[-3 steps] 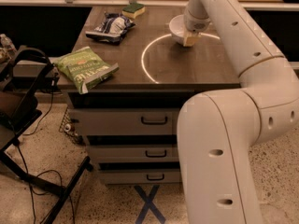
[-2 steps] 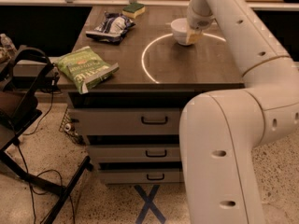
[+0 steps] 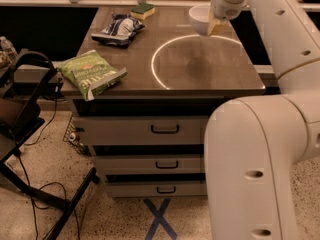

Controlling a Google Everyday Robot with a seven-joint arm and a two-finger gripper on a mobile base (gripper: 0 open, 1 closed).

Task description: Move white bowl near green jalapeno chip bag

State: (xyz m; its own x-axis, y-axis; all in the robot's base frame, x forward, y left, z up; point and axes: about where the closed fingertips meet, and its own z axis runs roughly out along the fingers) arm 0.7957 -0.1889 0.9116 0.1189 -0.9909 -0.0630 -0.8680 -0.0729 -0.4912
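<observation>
The white bowl [image 3: 200, 17] is at the back right of the table, held a little above the top, with a dark shadow under it. My gripper [image 3: 216, 24] comes down from above and is shut on the bowl's right rim. The green jalapeno chip bag [image 3: 92, 73] lies flat on the table's front left corner, partly over the edge and far from the bowl.
A dark blue-and-white snack bag [image 3: 120, 28] lies at the back left. A yellow sponge with a green top [image 3: 142, 10] sits behind it. The wooden table [image 3: 200, 79] has drawers below. A black stand and cables are on the floor at left.
The bowl has risen off the table with the gripper and shifted slightly right and back. The chip bag, blue bag and sponge have not moved.
</observation>
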